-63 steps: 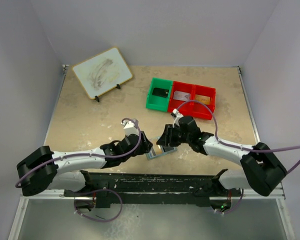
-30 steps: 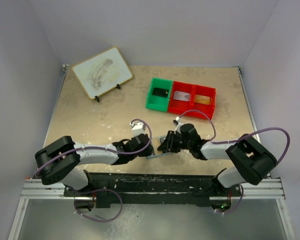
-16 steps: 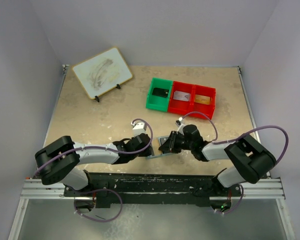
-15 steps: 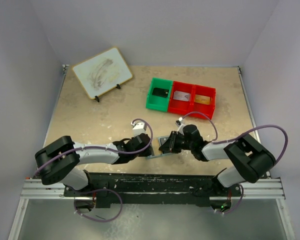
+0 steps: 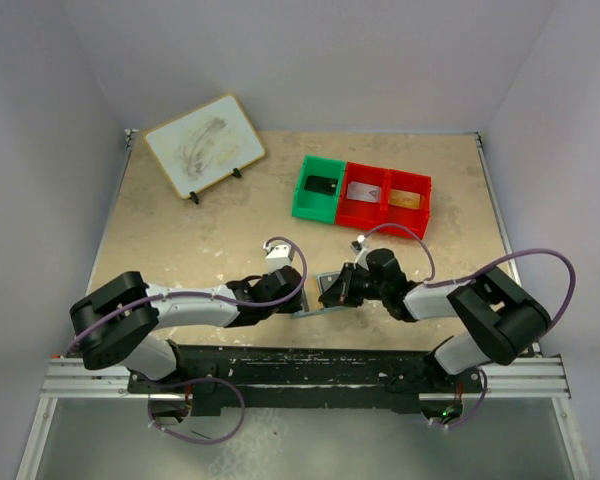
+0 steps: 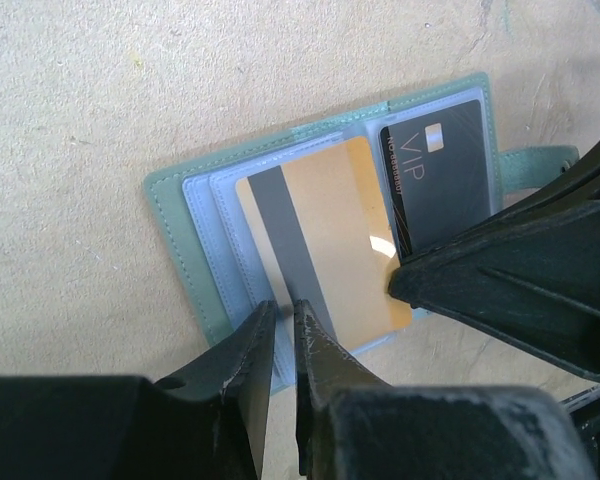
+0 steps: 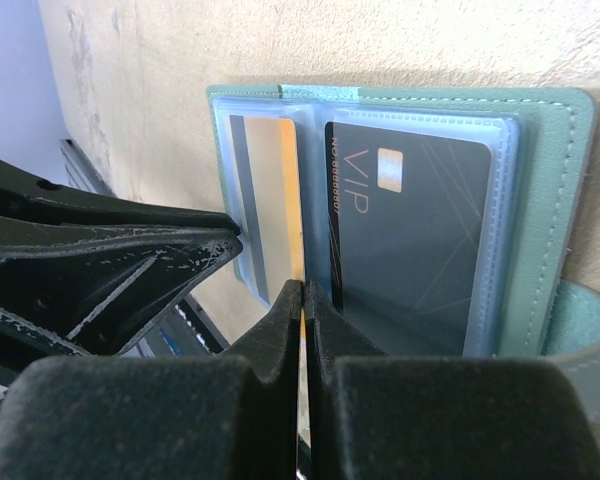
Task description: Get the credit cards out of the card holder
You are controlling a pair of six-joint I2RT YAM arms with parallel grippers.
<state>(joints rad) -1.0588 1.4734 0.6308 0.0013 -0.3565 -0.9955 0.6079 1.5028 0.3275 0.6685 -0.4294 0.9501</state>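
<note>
At the near edge of the table (image 5: 180, 250), between your two arms, the card holder (image 6: 180, 240) lies open and flat, in the same spot as two seconds ago; what has changed is the arms, whose elbows have drawn in toward the middle while both grippers have closed in on the holder; over the last half second the overhead view shows hardly any shift. Your right gripper (image 7: 302, 295) has its jaws pressed together on the edge of the gold card (image 6: 330, 240), which sticks out of one panel's sleeve and across the fold; the black VIP card (image 6: 440, 180) sits fully in the other panel. Your left gripper (image 6: 280, 315) shows only a narrow slit between its fingers, tips at the holder's near edge; you cannot tell whether they pinch the sleeve.
</note>
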